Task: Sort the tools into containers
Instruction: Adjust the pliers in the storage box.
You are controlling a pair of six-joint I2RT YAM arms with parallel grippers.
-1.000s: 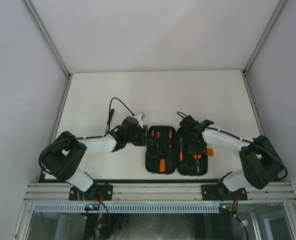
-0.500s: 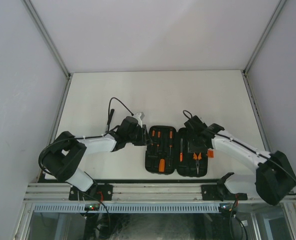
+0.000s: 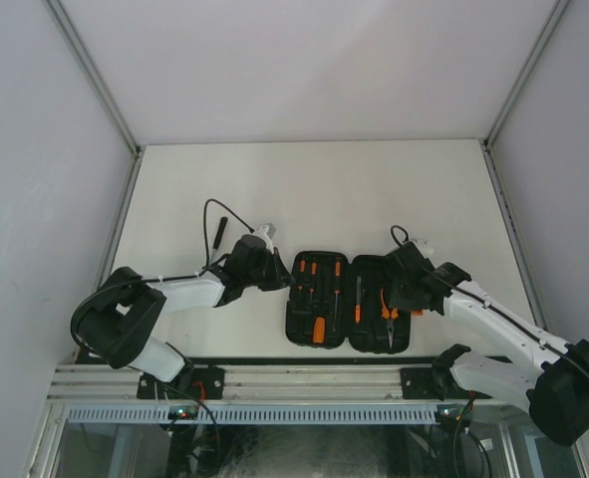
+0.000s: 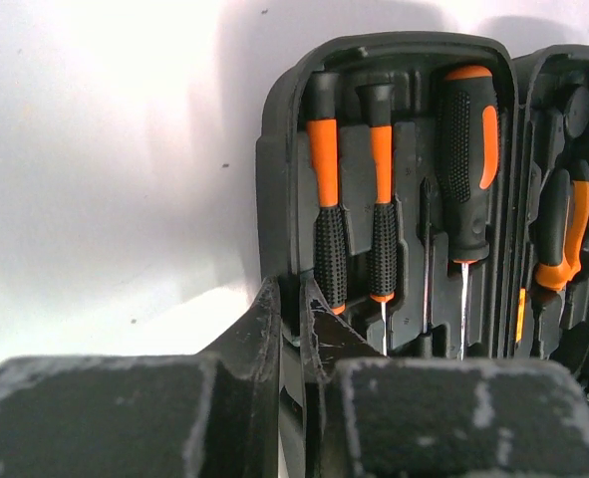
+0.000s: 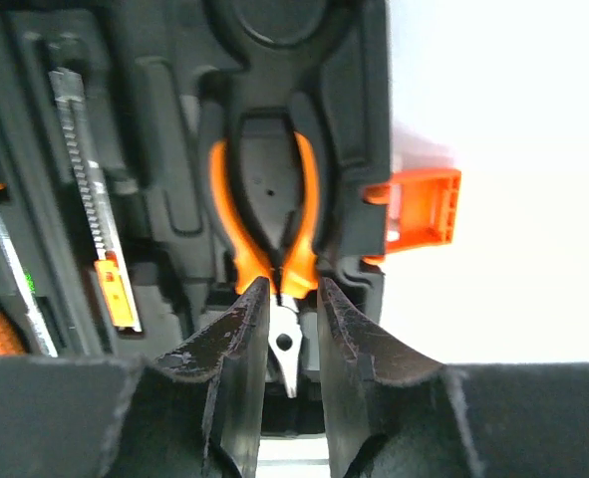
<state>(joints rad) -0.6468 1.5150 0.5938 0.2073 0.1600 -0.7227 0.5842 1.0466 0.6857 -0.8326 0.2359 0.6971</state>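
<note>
**Left end effector.** The left gripper (image 4: 292, 299) has its fingers drawn nearly together on the left side wall of the black ribbed plastic clamshell tool case (image 4: 274, 149). The wall passes into the narrow gap between them. It reads as a clamp on that wall, though the contact faces themselves are hidden.

**Right end effector.** The right gripper (image 5: 291, 289) has its fingers slightly apart, one on each side of the pivot of the needle-nose pliers with orange-and-black handles (image 5: 232, 231). There is a gap on both sides of the metal nose, so no grip is evident. The pliers lie seated in their moulded slot, handles pointing straight ahead of the fingers and nose back towards the wrist. The small orange latch (image 5: 419, 219) sits ahead and to the right of these fingers.

**Task items.** The case lies open and flat on the white table (image 4: 105, 149). Ahead and right of the left fingers, two thin orange-and-black screwdrivers (image 4: 324, 199) and a thick black-and-orange screwdriver (image 4: 468, 149) lie in slots with their long axes parallel to the gripped wall.

**Governing relation.** The gripped wall runs straight ahead from the left fingers, and the rest of the case lies wholly to their right.

**Judgement.** Sorting appears close to complete. If the case is to be folded shut, the left arm is the better placed. The right fingers would first need to clear the pliers.
</note>
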